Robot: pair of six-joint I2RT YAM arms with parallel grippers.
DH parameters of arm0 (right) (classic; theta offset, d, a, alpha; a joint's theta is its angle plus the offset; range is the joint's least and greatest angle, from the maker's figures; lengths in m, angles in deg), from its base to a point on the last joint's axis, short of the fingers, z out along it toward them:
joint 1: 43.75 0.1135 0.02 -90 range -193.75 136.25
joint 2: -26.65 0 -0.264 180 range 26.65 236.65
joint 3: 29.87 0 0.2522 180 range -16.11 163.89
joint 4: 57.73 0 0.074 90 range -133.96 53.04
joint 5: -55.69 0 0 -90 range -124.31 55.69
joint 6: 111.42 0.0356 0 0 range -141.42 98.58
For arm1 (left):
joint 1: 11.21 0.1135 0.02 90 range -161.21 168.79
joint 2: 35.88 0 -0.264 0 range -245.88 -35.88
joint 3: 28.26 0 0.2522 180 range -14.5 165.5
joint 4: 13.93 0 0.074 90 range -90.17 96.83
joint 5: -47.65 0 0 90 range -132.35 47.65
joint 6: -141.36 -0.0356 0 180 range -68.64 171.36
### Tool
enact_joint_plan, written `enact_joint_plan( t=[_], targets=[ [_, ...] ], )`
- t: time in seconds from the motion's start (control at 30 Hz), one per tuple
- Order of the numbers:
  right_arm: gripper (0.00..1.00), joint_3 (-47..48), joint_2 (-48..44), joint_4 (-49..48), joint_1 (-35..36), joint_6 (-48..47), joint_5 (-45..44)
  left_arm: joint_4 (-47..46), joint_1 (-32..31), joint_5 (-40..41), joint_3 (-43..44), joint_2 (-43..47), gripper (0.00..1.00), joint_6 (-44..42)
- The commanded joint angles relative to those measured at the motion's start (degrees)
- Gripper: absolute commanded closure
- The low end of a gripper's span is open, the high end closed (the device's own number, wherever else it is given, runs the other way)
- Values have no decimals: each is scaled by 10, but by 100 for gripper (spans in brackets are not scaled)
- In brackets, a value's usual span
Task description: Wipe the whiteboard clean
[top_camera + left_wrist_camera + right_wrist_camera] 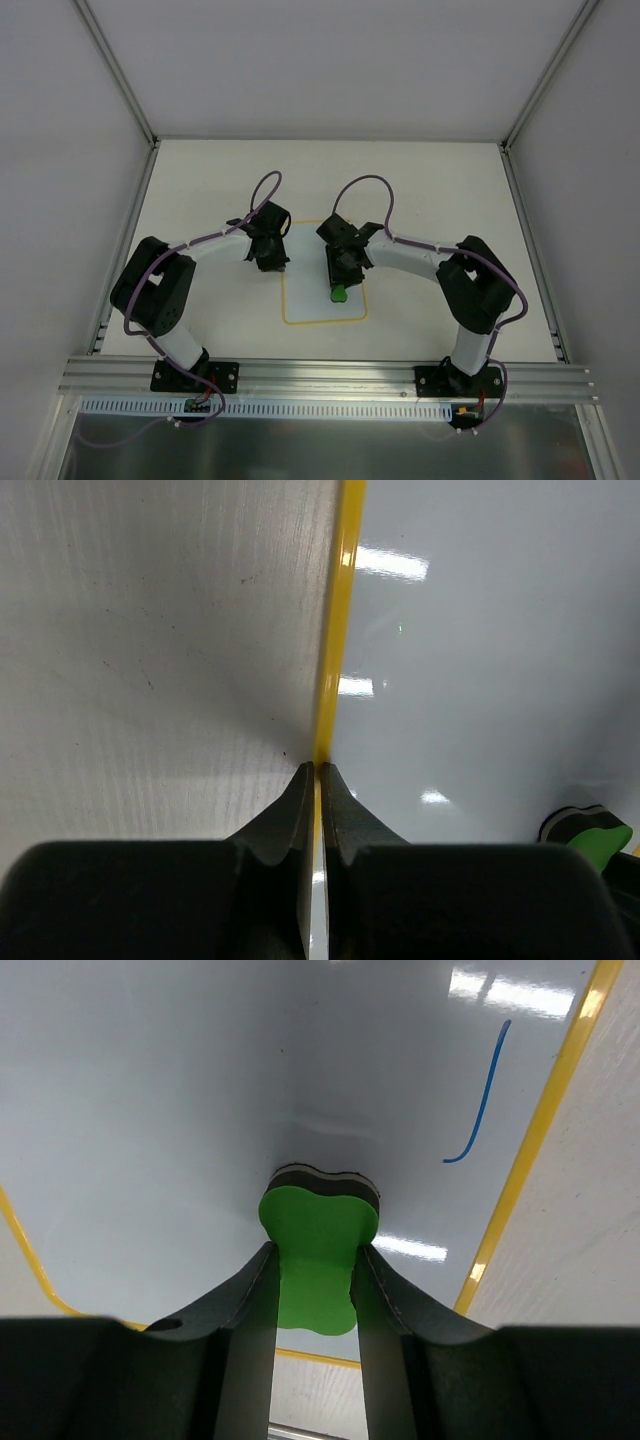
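The whiteboard (pixel 310 300) lies flat on the table (pixel 450 200) in front of me. My left gripper (pixel 317 770) sits on its left edge. My right gripper (pixel 315 1250) clasps the eraser (pixel 318 1222), which stands on the whiteboard, right of its middle. A drawn line (pixel 485 1090) lies near one edge.

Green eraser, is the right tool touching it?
Touching. The right wrist view shows the right tool gripping the green eraser on both sides.

Left tool (pixel 317 772) closed at whiteboard (pixel 480 680) yellow border
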Motion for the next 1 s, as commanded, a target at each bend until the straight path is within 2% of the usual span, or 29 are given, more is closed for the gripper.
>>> enact_joint_plan(
  t=[0.0,0.23,0.37,0.5,0.57,0.7,0.97],
  targets=[
    [100,8,35,54,-28,2,-53,9,2,8,-11,-22,100,2],
    [99,70,66,55,-94,-34,-88,10,3,11,-19,-11,100,-1],
    [100,134,100,55,-119,-56,-76,9,2,10,-19,-15,100,-1],
    [100,154,119,57,-124,-78,-50,9,3,14,-14,-14,100,5],
    [100,146,114,64,-123,-81,-20,9,2,15,-12,-14,100,7],
    [100,65,79,64,-115,-76,18,9,3,17,0,-15,100,16],
    [100,-29,18,60,-60,-60,123,8,3,15,16,-25,100,29]
  ],
)
